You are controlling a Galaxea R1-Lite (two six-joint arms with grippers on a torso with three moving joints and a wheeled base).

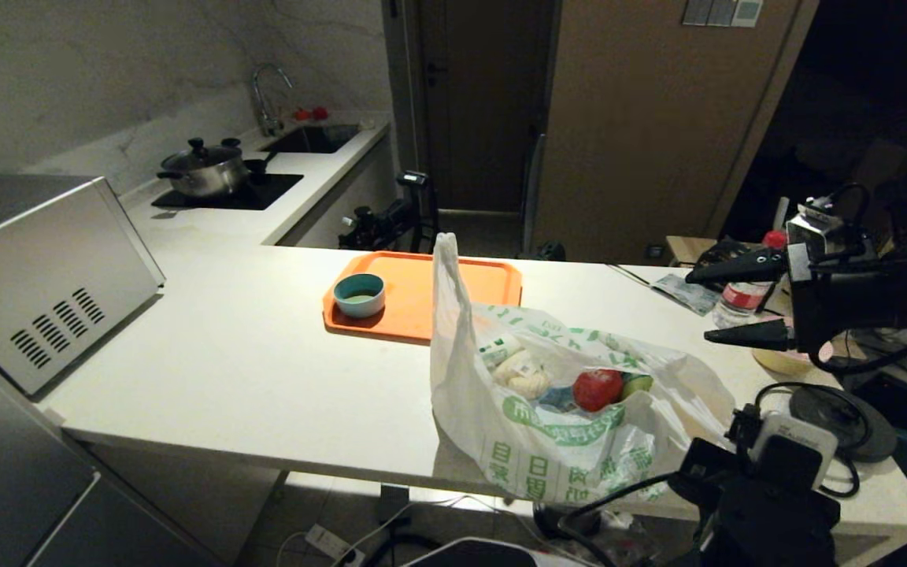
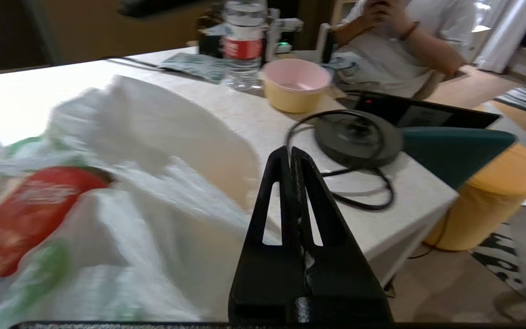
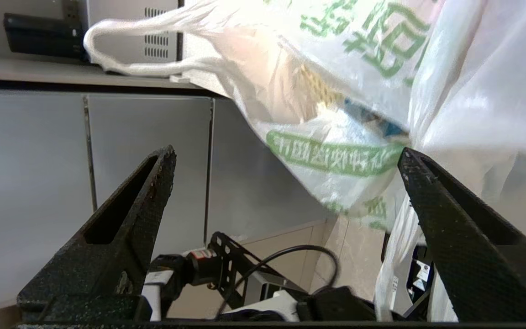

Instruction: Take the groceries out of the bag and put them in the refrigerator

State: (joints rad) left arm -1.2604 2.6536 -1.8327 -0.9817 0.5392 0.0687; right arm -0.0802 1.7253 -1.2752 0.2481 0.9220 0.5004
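Observation:
The white bag (image 1: pixel 548 457) with green characters stands open on the counter's near edge, part of it hanging over. Inside lie groceries: a red item (image 1: pixel 597 390), pale lumps (image 1: pixel 528 376), a white bottle (image 1: pixel 501 350). One handle (image 1: pixel 446 268) sticks upright. My right gripper (image 1: pixel 701 307) hovers open to the bag's right, level with its top; in its wrist view the right gripper (image 3: pixel 286 152) frames the bag (image 3: pixel 363 82). My left gripper (image 1: pixel 743 425) is at the bag's near right corner, and the left gripper (image 2: pixel 288 153) is shut beside the film (image 2: pixel 144 192). The refrigerator (image 1: pixel 5 480) is at lower left, its doors (image 3: pixel 30 183) closed.
An orange tray (image 1: pixel 453 291) with a teal bowl (image 1: pixel 359 294) sits behind the bag. A silver vented box (image 1: pixel 44 276) stands left. A water bottle (image 2: pixel 243 43), pink bowl (image 2: pixel 296 87) and black kettle base (image 2: pixel 358 139) crowd the counter's right end, where a person (image 2: pixel 409 32) sits.

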